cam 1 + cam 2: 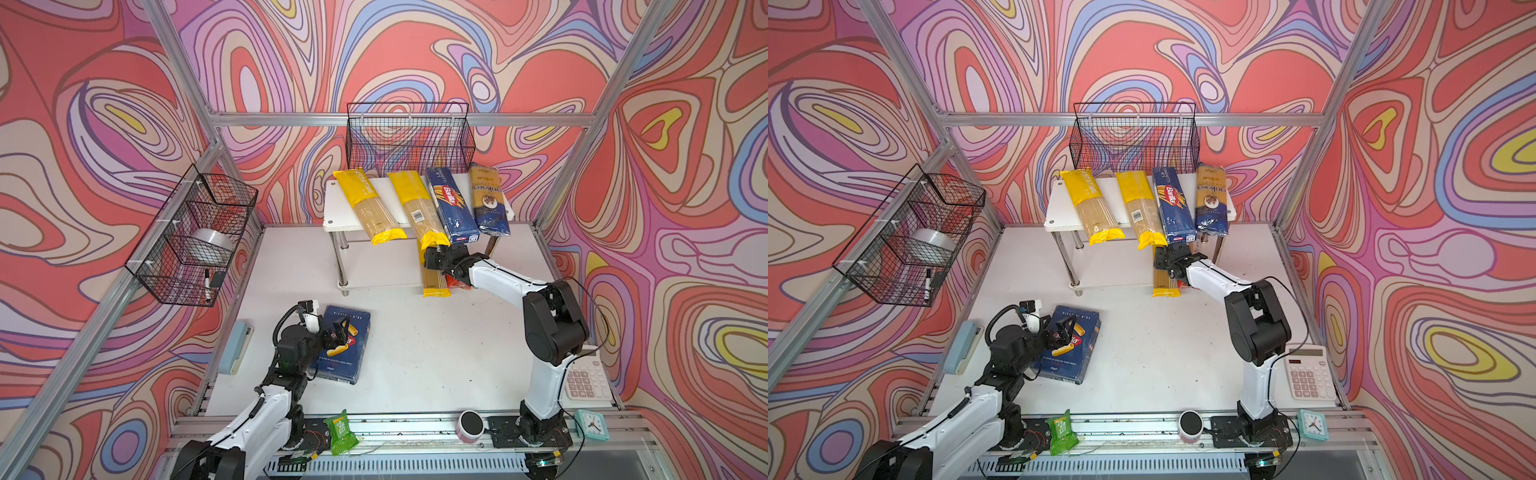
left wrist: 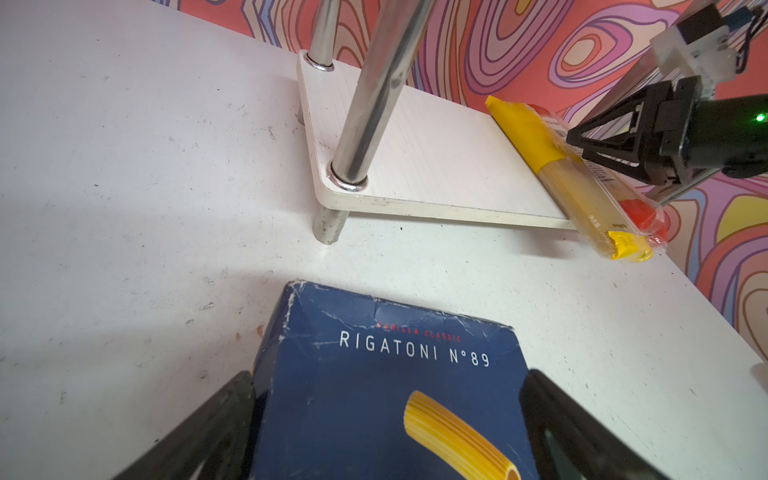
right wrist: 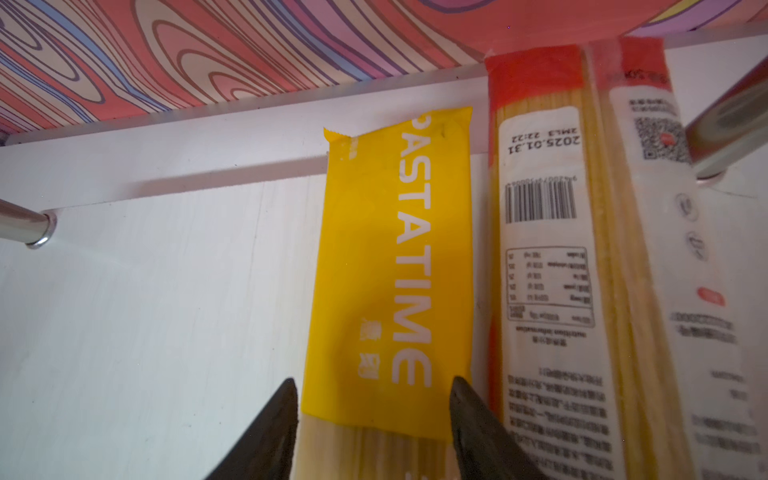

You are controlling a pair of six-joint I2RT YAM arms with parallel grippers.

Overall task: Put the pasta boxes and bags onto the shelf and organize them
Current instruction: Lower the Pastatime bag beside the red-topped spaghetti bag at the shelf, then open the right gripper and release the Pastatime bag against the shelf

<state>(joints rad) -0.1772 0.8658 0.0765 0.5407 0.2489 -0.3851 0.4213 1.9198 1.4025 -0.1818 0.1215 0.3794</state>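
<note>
The wide blue rigatoni box (image 1: pixel 349 357) lies flat on the table, and my left gripper (image 1: pixel 336 334) hovers open over it, jaws wide apart. On the shelf's top board (image 1: pixel 345 208) lie two yellow-ended bags (image 1: pixel 368 203) (image 1: pixel 419 208), the narrow spaghetti box (image 1: pixel 451 205) and a dark blue bag (image 1: pixel 490 203). My right gripper (image 3: pixel 372 380) reaches under that board. It is open, its fingers straddling a third yellow-ended bag (image 3: pixel 390 270) that rests on the lower board (image 3: pixel 145 311) beside the red-ended bag (image 3: pixel 540 249).
Black wire baskets hang on the back wall (image 1: pixel 409 137) and the left wall (image 1: pixel 195 237). A calculator (image 1: pixel 586 378) and a clock (image 1: pixel 592 424) sit at the front right. A green packet (image 1: pixel 340 432) and a pink cup (image 1: pixel 471 426) lie on the front rail.
</note>
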